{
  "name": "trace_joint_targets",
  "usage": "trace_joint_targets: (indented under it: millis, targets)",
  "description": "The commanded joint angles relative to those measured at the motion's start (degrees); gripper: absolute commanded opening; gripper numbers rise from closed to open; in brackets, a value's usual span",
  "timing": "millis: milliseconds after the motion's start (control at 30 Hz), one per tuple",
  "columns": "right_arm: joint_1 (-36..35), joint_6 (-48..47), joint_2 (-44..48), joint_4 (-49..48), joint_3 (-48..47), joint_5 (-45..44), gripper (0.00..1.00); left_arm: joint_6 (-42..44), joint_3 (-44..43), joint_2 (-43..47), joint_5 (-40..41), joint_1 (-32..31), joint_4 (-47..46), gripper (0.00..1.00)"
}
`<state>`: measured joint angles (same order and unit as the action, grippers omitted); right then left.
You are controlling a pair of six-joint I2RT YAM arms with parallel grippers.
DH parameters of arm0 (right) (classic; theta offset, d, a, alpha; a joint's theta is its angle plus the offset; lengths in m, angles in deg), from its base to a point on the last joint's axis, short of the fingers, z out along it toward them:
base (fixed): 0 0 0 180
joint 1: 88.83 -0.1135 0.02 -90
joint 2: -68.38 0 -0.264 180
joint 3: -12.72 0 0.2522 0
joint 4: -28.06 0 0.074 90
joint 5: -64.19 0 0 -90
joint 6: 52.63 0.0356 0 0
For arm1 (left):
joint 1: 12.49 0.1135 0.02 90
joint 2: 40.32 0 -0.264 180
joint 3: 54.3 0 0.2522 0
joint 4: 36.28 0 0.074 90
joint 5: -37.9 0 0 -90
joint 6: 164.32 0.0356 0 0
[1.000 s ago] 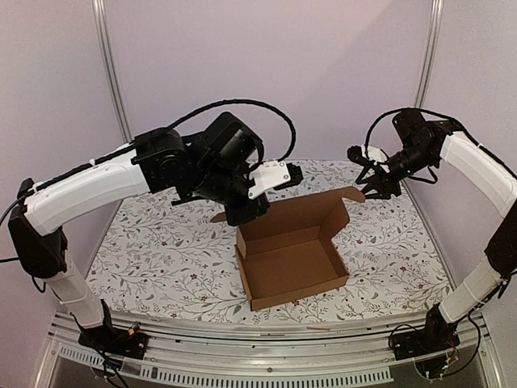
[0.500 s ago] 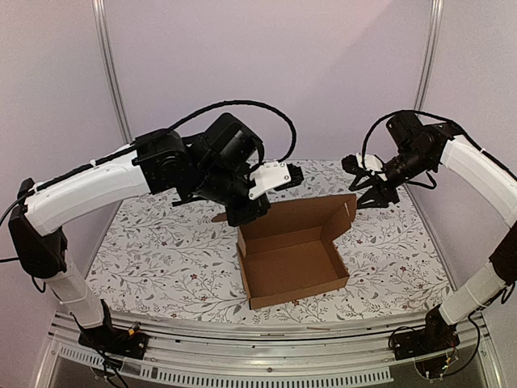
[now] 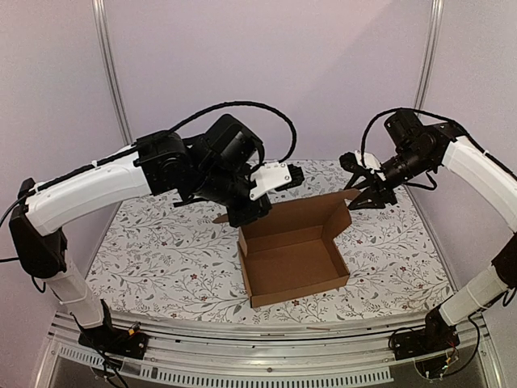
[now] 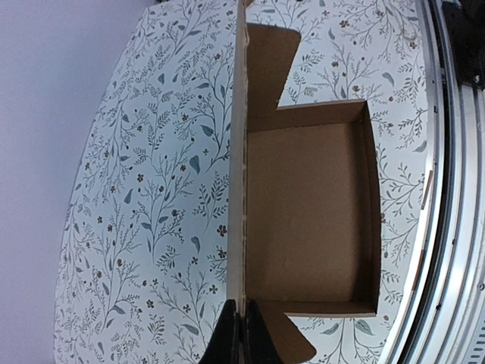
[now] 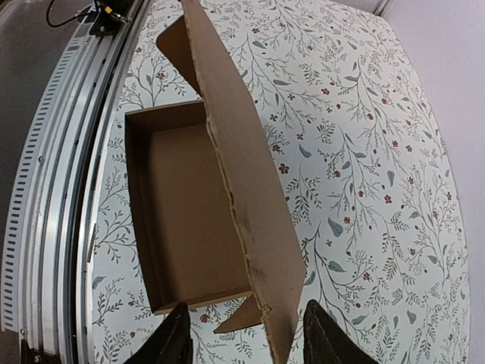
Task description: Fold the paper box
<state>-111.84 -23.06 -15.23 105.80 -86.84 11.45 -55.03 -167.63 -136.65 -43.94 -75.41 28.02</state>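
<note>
The box (image 3: 292, 263) sits on the table (image 3: 161, 250), its lid (image 3: 303, 212) standing along the far side, running left to right. The left gripper (image 4: 241, 334) pinches the lid's left end; the right gripper (image 5: 250, 337), half open, straddles the right end, gripping nothing

Lighting: I am seeing bright, even, diffuse light and faint shadows. Wrist views are bowing at the frame edges.

left tool (image 4: 239, 337) pinched closed, right tool (image 5: 246, 343) jaws apart, both arms reaching inward
</note>
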Motion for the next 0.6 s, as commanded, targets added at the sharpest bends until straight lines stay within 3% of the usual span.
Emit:
trace_joint_targets:
  millis: [0,300,567]
  targets:
    - [-0.5,2.7,0.8,-1.7,0.1,0.4,0.51,-0.1,1.6,1.1,-1.1,0.9,0.4,0.0]
    - [1.1,-2.4,5.3,5.4,-4.6,-9.5,0.52,1.1,2.0,2.0,-1.0,1.1,0.8,0.0]
    - [8.7,-1.0,0.6,6.2,-10.8,-6.6,0.5,0.8,2.6,2.5,-1.7,1.1,0.8,0.0]
